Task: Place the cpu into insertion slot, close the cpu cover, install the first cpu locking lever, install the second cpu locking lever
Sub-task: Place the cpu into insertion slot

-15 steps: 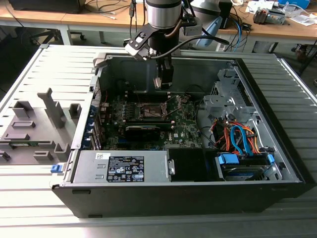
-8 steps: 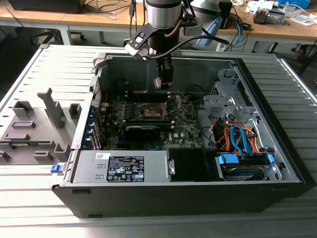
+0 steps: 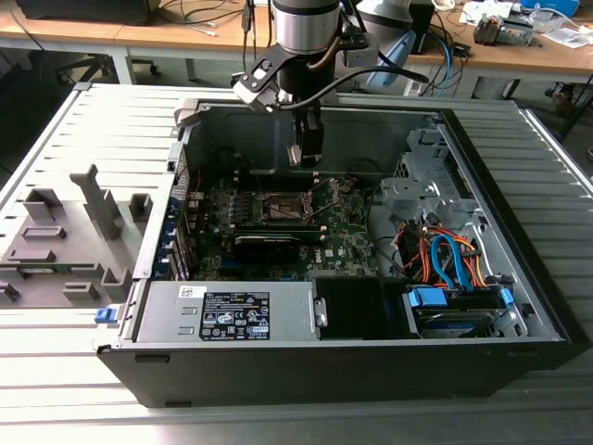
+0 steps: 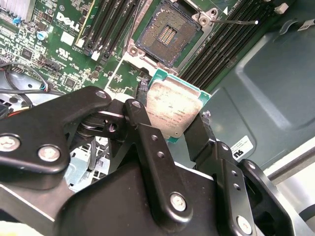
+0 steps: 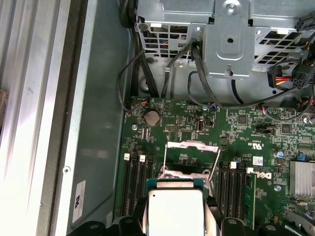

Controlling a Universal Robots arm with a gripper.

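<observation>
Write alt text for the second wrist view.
The black gripper holds the cpu by its edges, silver top toward the camera, over the green motherboard. Beyond it the insertion slot lies open and empty, with black memory slots on either side.

The chip has a dull silver-grey top, mottled with paler patches, and a green rim; the jaws are matt black. The circuit board is dark green with fine white print, black memory slots and a black socket with tan rows at its middle. The case is black outside, grey within. The cables are orange, blue and red; the power supply is silver with a black-and-white label. The counter is pale grey with ribbed stripes
</observation>
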